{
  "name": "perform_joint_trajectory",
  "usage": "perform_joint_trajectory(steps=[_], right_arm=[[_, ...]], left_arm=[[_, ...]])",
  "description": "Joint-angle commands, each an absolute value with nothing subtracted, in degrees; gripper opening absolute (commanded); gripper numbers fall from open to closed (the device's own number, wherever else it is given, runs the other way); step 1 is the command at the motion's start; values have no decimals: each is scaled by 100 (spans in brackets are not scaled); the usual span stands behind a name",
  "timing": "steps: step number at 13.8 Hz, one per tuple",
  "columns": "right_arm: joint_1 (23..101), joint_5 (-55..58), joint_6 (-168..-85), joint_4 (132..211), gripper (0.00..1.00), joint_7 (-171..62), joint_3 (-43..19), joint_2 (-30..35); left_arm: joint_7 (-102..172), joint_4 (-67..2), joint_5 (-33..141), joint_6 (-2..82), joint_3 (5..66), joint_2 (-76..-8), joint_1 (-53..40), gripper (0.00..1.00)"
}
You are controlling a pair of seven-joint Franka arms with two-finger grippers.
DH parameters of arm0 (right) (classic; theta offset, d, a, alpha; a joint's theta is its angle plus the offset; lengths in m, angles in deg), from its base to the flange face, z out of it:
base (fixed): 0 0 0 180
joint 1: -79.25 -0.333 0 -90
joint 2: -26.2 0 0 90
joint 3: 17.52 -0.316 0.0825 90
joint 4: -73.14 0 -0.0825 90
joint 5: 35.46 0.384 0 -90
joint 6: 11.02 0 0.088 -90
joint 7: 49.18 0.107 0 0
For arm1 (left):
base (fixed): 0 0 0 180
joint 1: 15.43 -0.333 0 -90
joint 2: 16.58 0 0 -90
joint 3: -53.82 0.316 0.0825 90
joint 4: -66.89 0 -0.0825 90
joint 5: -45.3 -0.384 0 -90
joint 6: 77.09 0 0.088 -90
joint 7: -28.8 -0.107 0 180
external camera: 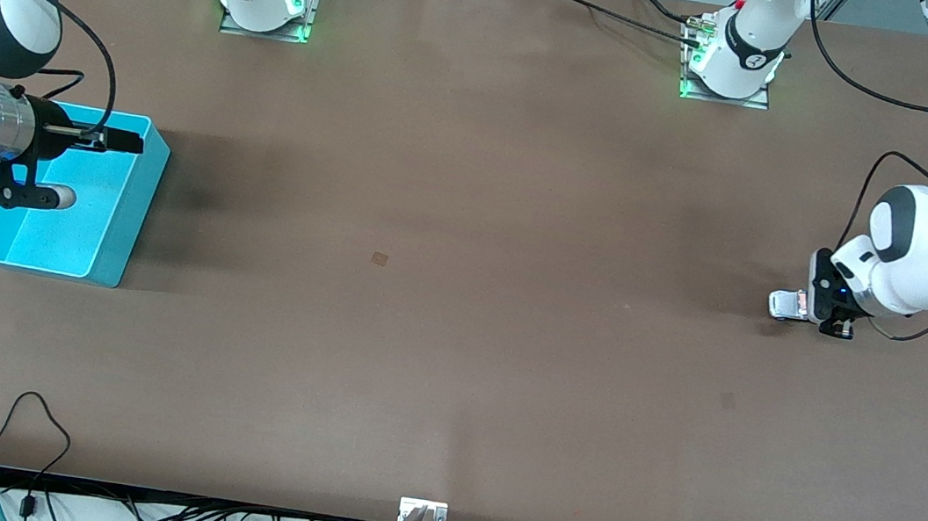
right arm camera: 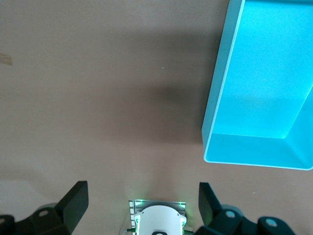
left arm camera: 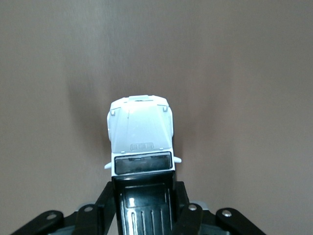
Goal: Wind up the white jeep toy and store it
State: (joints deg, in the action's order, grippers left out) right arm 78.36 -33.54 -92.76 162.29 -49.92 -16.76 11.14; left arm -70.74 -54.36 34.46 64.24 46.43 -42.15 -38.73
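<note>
Two arms are at the table, and you can see each one at its own end. Your left gripper (external camera: 830,326) is low at the left arm's end of the table, and it is closed on the white jeep toy (external camera: 788,304). In the left wrist view the black rear part of the jeep (left arm camera: 142,161) sits between the dark fingers (left arm camera: 188,218), which press it from both sides, while the white hood and the windshield stick out in front of them. In the front view the jeep looks to be at the level of the brown tabletop (external camera: 460,295), with a small shadow just under it, but you cannot tell for sure if its wheels touch the surface. Your right gripper (external camera: 111,139) is over the cyan bin (external camera: 136,203), which stands at the right arm's end of the table, well apart from the jeep. In the right wrist view its two black fingers (right arm camera: 73,203) are spread wide with nothing between them, and the bin (right arm camera: 220,88) shows one corner and a bare bottom. The right arm is waiting there. A small pale tag (external camera: 379,258) lies flat on the table between the two ends, nearer to the bin. The two arm bases (external camera: 270,2) stand with green lights along the table edge farthest from the front camera.
</note>
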Motion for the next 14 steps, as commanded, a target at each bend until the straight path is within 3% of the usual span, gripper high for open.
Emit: perform_joint_trajectory(steps=[1,14], right_arm=[[7837,-3265,-9205,16182,100,-5032,-1690,1134],[7837,-3265,-9205,16182,100,-5032,-1690,1134]], left_arm=[[-7385,-5264,3256,6538,4617,-4918,-4187,29],[-7509,-5035,2825,6547,4617,-5094,-4557,32]])
